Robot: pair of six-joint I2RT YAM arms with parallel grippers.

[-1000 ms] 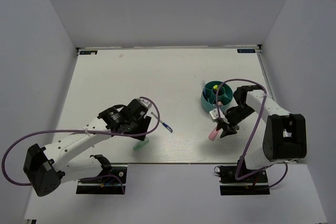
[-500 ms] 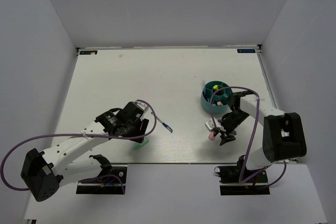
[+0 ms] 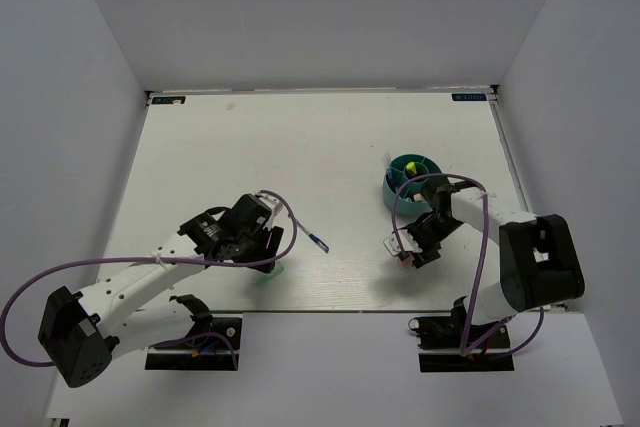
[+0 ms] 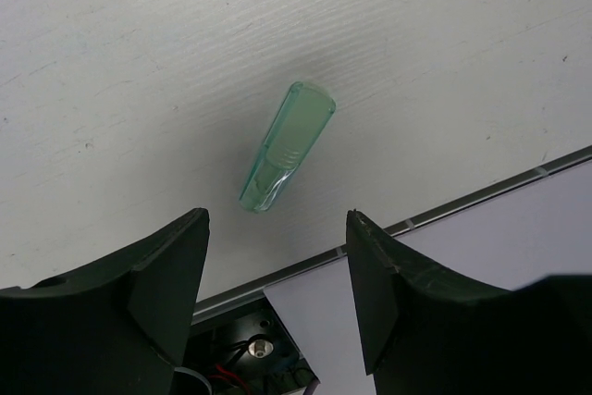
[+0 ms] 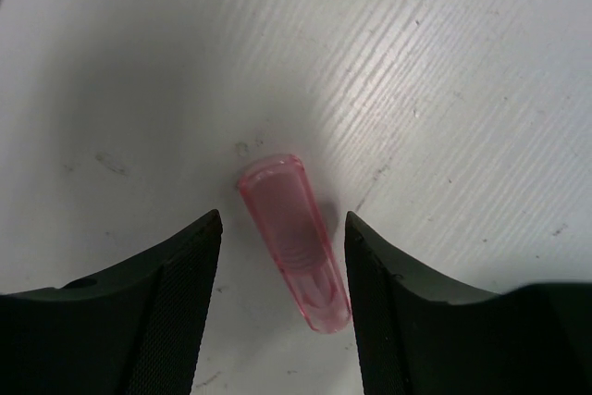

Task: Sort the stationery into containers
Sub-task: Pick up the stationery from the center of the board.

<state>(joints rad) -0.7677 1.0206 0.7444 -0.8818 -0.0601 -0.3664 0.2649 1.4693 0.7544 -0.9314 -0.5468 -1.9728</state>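
A pink stubby piece [image 5: 296,242] lies on the white table between the fingers of my open right gripper [image 5: 283,217], apart from both pads. In the top view this gripper [image 3: 408,250] is just in front of the round teal tub [image 3: 392,190], which holds a yellow-capped item [image 3: 409,163]. A mint-green stubby piece [image 4: 287,145] lies on the table ahead of my open, empty left gripper [image 4: 277,217]. In the top view it [image 3: 268,275] is near the front edge, under the left gripper [image 3: 270,250]. A thin blue pen [image 3: 318,241] lies right of the left gripper.
The table's front edge [image 4: 462,199] runs close in front of the mint-green piece, with the left arm's base plate below it. Purple cables [image 3: 440,182] loop over both arms. White walls enclose the table on three sides.
My right gripper has swung left from beside the pink piece and now straddles it. My left gripper has shifted slightly toward the front edge, over the mint-green piece.
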